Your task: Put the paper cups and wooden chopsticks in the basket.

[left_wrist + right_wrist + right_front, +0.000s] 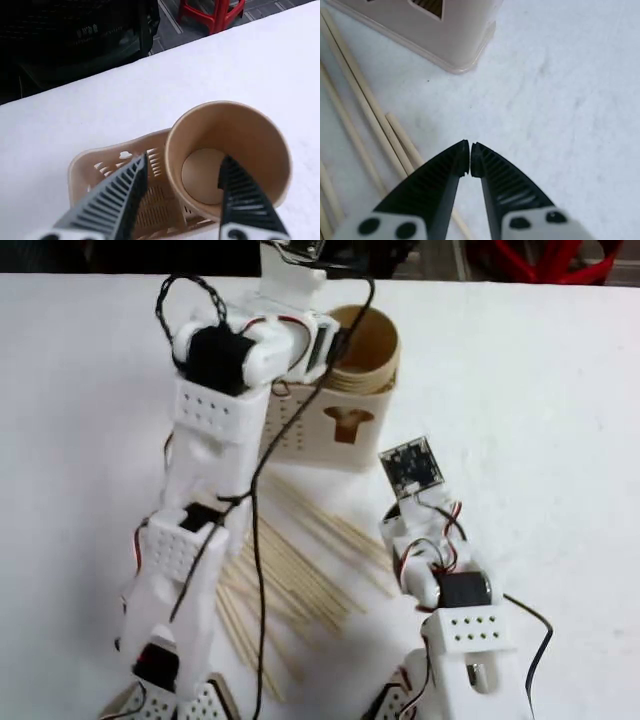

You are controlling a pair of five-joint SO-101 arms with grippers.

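While a stack of paper cups (200, 175) seems set in the basket (330, 435) at the table's 12 o'clock, the left gripper (185, 162) gaping astride its rim, the wooden chopsticks (300, 570) lie untouched at the basket's 6 o'clock beside the right gripper (470, 150), pinched closed on nothing.

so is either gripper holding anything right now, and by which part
Nothing looks gripped. The left gripper is open astride the rim of the stacked paper cups, one finger inside, one outside, with a gap. The right gripper is shut on nothing.
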